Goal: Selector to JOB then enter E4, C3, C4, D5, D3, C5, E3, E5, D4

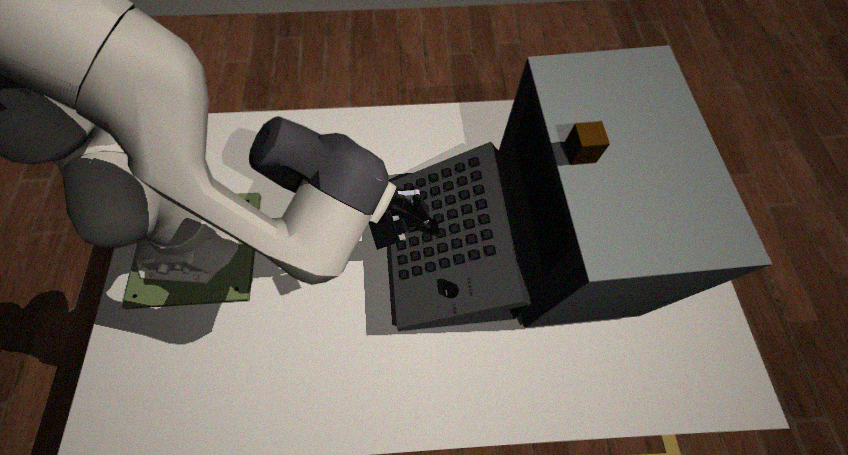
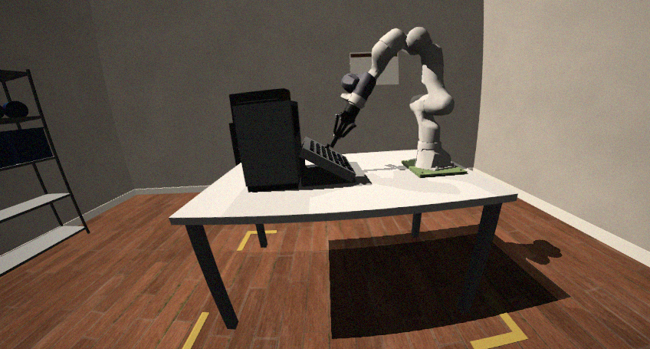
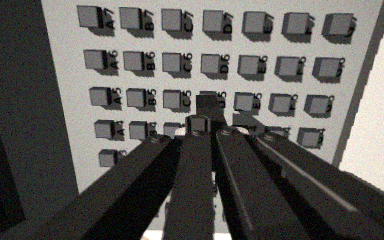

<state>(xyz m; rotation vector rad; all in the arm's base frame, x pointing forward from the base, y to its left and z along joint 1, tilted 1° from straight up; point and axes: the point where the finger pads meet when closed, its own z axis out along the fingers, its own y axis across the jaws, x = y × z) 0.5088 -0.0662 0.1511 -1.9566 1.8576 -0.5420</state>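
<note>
In the wrist view, the keypad (image 1: 416,302) (image 2: 329,162) (image 3: 61,55) fills the middle of the frame, its rows of square keys marked with printed names, among them the C5 key (image 3: 172,99) left of centre and the E5 key (image 3: 245,101) right of centre. The gripper (image 1: 436,230) (image 2: 329,145) (image 3: 205,111) reaches up from the bottom edge, its jaws pressed together with nothing between them, and its tip covers part of the area around D5; whether it touches a key, I cannot tell. In the top view, the sloping keypad sits right of centre, with the black selector (image 1: 447,288) below its keys; its setting is too small to read. A big grey cabinet (image 1: 660,171) (image 2: 269,145) stands just beside it, to the right, bearing an orange block (image 1: 590,134). At the left, the pale arm (image 1: 160,88) (image 2: 431,71) rises from a green base plate (image 1: 245,290) (image 2: 458,171) on the white table (image 1: 416,391) (image 2: 365,204).
</note>
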